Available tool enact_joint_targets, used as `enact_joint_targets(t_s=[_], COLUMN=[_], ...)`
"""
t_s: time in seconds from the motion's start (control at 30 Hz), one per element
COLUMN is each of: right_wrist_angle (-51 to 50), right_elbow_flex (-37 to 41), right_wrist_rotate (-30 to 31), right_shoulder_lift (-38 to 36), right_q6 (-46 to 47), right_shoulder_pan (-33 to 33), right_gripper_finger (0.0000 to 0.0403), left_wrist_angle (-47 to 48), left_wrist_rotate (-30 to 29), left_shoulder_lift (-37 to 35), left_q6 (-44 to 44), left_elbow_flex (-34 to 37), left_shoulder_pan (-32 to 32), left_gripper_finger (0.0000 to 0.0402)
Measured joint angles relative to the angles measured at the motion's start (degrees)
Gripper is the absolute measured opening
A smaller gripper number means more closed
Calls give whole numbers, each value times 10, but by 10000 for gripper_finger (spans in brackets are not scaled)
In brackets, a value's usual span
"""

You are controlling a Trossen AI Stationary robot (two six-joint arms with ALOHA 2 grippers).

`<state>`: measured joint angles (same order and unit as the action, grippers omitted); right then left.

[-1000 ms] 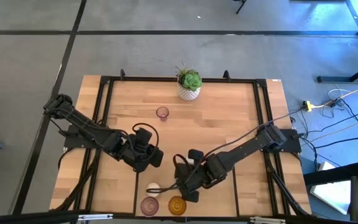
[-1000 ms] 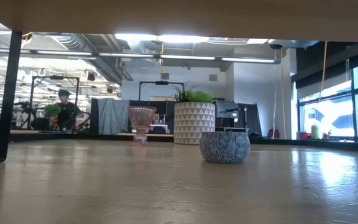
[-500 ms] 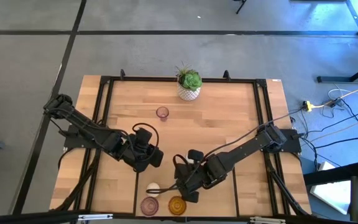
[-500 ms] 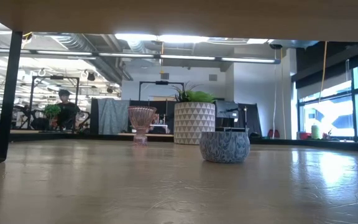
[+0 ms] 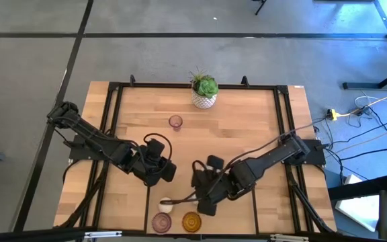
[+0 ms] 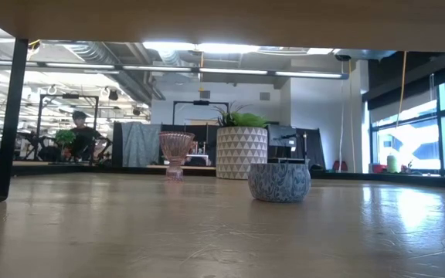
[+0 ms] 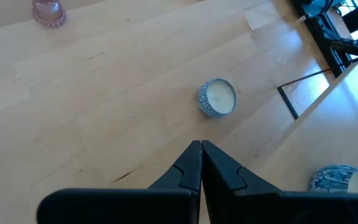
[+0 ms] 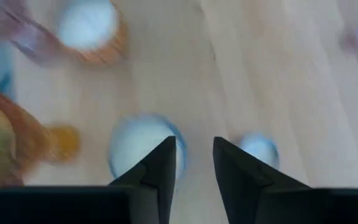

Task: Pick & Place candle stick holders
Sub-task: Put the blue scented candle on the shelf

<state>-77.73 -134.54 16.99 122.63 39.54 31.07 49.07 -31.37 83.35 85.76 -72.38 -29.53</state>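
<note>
Three candle stick holders stand close together by the near edge: a cream one (image 5: 165,203), a purplish-pink glass one (image 5: 161,222) and an amber glass one (image 5: 191,221). Another pink glass holder (image 5: 175,122) stands on its foot farther back. My right gripper (image 5: 205,207) hangs open above the near group. In its blurred wrist view the fingers (image 8: 194,158) stand over a white-topped, blue-rimmed holder (image 8: 140,149) and touch nothing. My left gripper (image 5: 168,173) waits shut at mid-table, pointing at a blue-patterned holder (image 7: 217,98).
A green plant in a white patterned pot (image 5: 204,92) stands at the far edge, in the middle. Black frame rails (image 5: 113,107) run along the table's sides. Wood, bare but for a pink glass holder, lies between the plant and the two arms. A person sits in the room beyond (image 6: 79,131).
My right gripper has risen a little above the holders by the near edge, and its wrist has drawn back toward the table's right. The holders on the table stand where they were.
</note>
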Motion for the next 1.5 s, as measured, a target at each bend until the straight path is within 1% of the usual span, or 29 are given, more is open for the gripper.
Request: enact_joint_targets(t_s=[0.1,0.17,0.3,0.33,0.47,0.57,0.73,0.93,1.07,1.27,1.37,1.5], right_wrist_angle=[-73,-101,-98,-94,-91,-91,-41,-44,-44,-54,-53,-33], right_elbow_flex=[0,2,2,2,5,20,56,74,76,76,76,76], right_wrist_rotate=[-24,-35,-35,-34,-32,-18,-24,-27,-28,15,25,31], right_shoulder_lift=[-4,-3,-2,0,1,2,2,0,-8,-18,-24,-26], right_q6=[59,76,78,78,76,83,86,102,97,89,70,14], right_shoulder_pan=[0,1,3,3,0,0,6,9,15,57,56,47], right_gripper_finger=[91,70,14,8,3,3,2,1,1,0,0,0], left_wrist_angle=[1,3,4,4,4,0,-3,-9,-12,-12,-11,-11], left_wrist_rotate=[1,1,1,2,5,7,10,10,10,10,10,12], left_shoulder_lift=[0,0,0,0,0,0,0,0,0,0,0,0], left_q6=[0,0,0,0,1,5,10,11,12,11,11,5], left_elbow_flex=[0,0,0,0,0,0,0,0,0,0,0,0], left_shoulder_pan=[-3,-6,-9,-10,-12,-16,-25,-35,-40,-49,-49,-49], left_gripper_finger=[2,2,2,2,2,2,2,2,2,2,2,2])
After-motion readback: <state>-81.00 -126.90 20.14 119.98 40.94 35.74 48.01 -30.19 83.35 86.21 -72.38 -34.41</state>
